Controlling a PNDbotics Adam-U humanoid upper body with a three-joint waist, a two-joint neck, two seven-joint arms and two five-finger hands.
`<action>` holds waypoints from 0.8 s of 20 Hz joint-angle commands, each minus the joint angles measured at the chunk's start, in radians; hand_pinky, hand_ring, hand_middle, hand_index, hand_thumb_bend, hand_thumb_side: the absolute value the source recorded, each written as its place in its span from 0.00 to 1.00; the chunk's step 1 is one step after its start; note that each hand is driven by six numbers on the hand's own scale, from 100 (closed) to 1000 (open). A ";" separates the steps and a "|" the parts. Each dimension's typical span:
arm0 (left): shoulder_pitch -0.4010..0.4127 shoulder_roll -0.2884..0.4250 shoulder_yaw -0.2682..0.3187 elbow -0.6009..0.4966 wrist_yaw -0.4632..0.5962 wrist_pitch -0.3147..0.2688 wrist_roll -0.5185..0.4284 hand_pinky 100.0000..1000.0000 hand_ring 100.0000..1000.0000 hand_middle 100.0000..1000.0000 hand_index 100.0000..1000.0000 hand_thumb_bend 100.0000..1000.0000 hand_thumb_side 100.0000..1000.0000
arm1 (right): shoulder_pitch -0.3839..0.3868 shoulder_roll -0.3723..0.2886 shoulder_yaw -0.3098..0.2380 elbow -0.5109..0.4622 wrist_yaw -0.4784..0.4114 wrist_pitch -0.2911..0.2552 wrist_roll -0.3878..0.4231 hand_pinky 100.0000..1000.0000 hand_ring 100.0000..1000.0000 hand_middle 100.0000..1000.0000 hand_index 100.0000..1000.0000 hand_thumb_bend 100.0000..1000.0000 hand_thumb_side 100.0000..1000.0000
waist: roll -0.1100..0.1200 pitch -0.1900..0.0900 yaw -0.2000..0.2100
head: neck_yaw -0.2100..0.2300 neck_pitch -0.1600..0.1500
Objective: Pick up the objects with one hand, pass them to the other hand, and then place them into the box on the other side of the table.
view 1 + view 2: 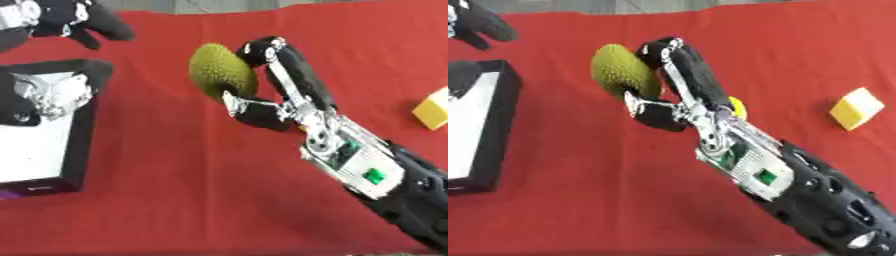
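Observation:
A green, spiky, oval object (214, 70) is held above the red table by my right hand (293, 95). The fingers curl over its top and the thumb presses in from below. My right arm reaches in from the lower right. At the upper left corner my left hand (61, 20) hovers over the far end of the box, its black fingers relaxed and holding nothing. The black box (83, 130) with a white inside lies at the left edge. The silver thing (52, 95) over its far end is part of my left hand's thumb.
A yellow block (857, 108) lies on the red cloth at the right. A small yellow round thing (737, 106) shows just behind my right wrist. Red cloth (175, 200) covers the table between the box and my right arm.

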 commanded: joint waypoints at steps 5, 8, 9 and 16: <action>-0.036 0.016 -0.044 -0.012 -0.091 0.035 0.049 0.83 0.87 0.79 0.85 0.00 0.41 | -0.024 0.004 0.018 -0.021 0.032 -0.005 0.032 0.66 0.54 0.37 0.52 0.00 0.00 | 0.001 -0.029 0.003 | 0.000 0.005; -0.040 0.015 -0.063 -0.012 -0.108 0.042 0.044 0.83 0.87 0.79 0.86 0.00 0.40 | -0.025 0.002 0.036 -0.021 0.041 -0.005 0.047 0.66 0.54 0.37 0.52 0.00 0.00 | 0.000 -0.028 0.003 | 0.002 0.005; -0.042 0.015 -0.068 -0.012 -0.114 0.043 0.039 0.83 0.87 0.79 0.86 0.00 0.38 | -0.026 0.004 0.042 -0.021 0.046 -0.007 0.054 0.66 0.54 0.38 0.52 0.00 0.00 | 0.000 -0.028 0.003 | 0.002 0.006; -0.063 -0.006 -0.098 -0.012 -0.172 0.050 0.021 0.82 0.86 0.79 0.86 0.00 0.30 | -0.045 0.018 0.061 -0.021 0.060 -0.015 0.084 0.66 0.54 0.39 0.52 0.00 0.00 | 0.001 -0.028 0.004 | 0.007 0.004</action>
